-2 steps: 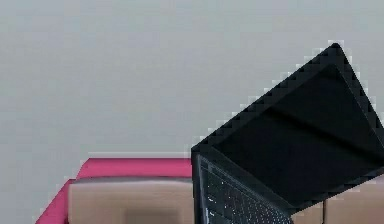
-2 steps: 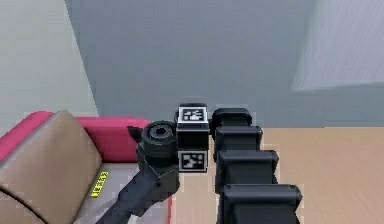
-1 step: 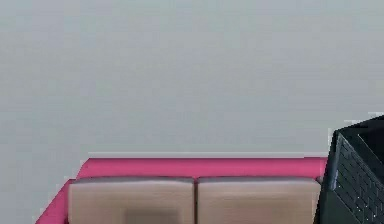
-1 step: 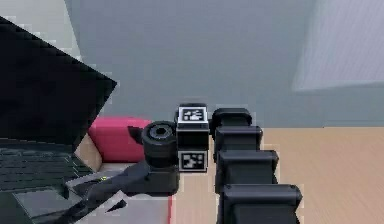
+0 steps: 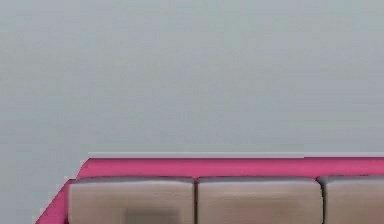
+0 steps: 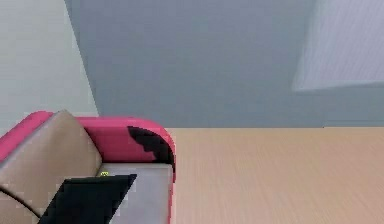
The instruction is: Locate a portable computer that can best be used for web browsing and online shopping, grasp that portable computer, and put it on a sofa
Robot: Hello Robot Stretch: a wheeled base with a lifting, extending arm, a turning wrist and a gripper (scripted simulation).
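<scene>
Arm side view's edge crops black laptop (image 6: 86, 200) against sofa (image 6: 62, 148); cannot tell fingers' state.

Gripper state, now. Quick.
Gripper: cannot be told. A dark flat slab shows against the pink sofa in the arm side view.

Soft, even light, with a brighter patch on the wall (image 6: 340, 45).

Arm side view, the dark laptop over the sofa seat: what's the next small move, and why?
Probably ease the laptop down onto the beige seat cushion of the pink sofa: it sits over that cushion, but whether it rests on it cannot be told.
</scene>
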